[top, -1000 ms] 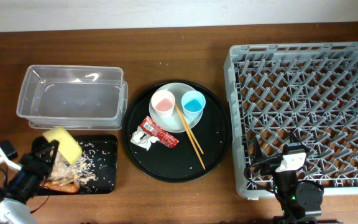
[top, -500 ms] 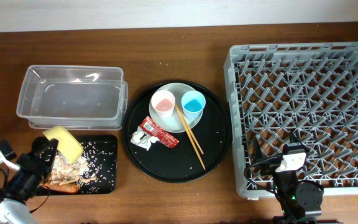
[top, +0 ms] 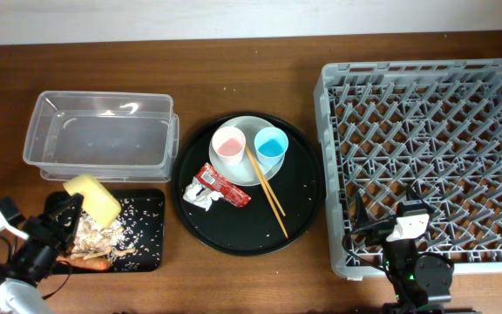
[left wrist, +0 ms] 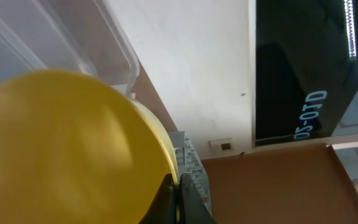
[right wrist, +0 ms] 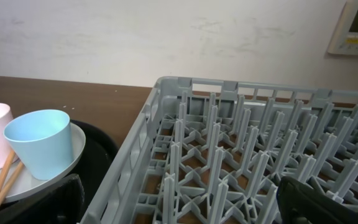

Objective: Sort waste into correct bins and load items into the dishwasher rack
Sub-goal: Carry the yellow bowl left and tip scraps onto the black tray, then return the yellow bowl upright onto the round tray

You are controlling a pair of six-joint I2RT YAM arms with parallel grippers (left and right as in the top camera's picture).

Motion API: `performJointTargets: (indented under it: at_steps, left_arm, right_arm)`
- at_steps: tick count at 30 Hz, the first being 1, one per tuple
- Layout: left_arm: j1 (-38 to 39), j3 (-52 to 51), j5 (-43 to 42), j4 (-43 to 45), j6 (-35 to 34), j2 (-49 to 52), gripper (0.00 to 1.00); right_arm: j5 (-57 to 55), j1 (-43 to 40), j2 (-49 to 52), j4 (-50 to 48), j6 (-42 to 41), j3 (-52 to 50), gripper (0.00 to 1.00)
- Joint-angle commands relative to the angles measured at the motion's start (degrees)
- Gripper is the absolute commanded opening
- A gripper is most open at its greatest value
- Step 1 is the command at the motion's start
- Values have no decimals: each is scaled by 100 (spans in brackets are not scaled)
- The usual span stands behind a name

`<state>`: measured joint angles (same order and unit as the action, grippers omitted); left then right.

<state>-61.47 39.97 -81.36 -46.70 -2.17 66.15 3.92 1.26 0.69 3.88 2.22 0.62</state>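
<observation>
The left jaws, pinched tight on the yellow cup [top: 92,198], hold it tilted over the scraps [top: 103,240] in the shallow black tray [top: 151,260], the right jaws wide and empty far to its right; swung away too early, it might spill leftovers onto the worktop [top: 234,279].

Our left arm [top: 26,249] was black, with a small white block [top: 5,214] near its wrist and thin dark cables [top: 57,277] trailing off it. Our right arm [top: 418,277] was a rounded black housing topped by a white module [top: 405,228], black cables [top: 362,234] looping alongside. The right hand [right wrist: 180,202] had matte black fingers [right wrist: 39,202], and so did the left hand [left wrist: 176,199].
</observation>
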Motion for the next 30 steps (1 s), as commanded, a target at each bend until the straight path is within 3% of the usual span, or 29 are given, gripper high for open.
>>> performJointTargets:
  at_steps: [1,4,7,9,12,19,22,24,30]
  left_arm:
    - [-4,15,195,-55,179,-50,0]
    - [328,44,925,-170,168,-50,0]
    - [1480,446,1539,-205,-225,-68,0]
    - [2579,911,2243,-201,-557,-68,0]
    - [4651,1574,4048,-105,-1373,-66,0]
    - [8596,1659,7184,472,-2566,103,0]
    - [9757,1659,7823,839,-2566,597,0]
    - [10181,1659,7818,1128,-2568,1043,0]
    - [10572,1659,7702,1272,-2570,1786,0]
  right_arm:
    - [9,-15,-33,26,35,-31,98]
    - [9,-15,-33,28,33,-31,98]
    - [9,-15,-33,26,35,-31,98]
    - [9,-15,-33,26,35,-31,98]
    - [9,-15,-33,26,35,-31,98]
    - [9,-15,-33,26,35,-31,98]
    - [9,-15,-33,28,35,-31,98]
    - [9,-15,-33,28,35,-31,98]
    - [9,-15,-33,28,35,-31,98]
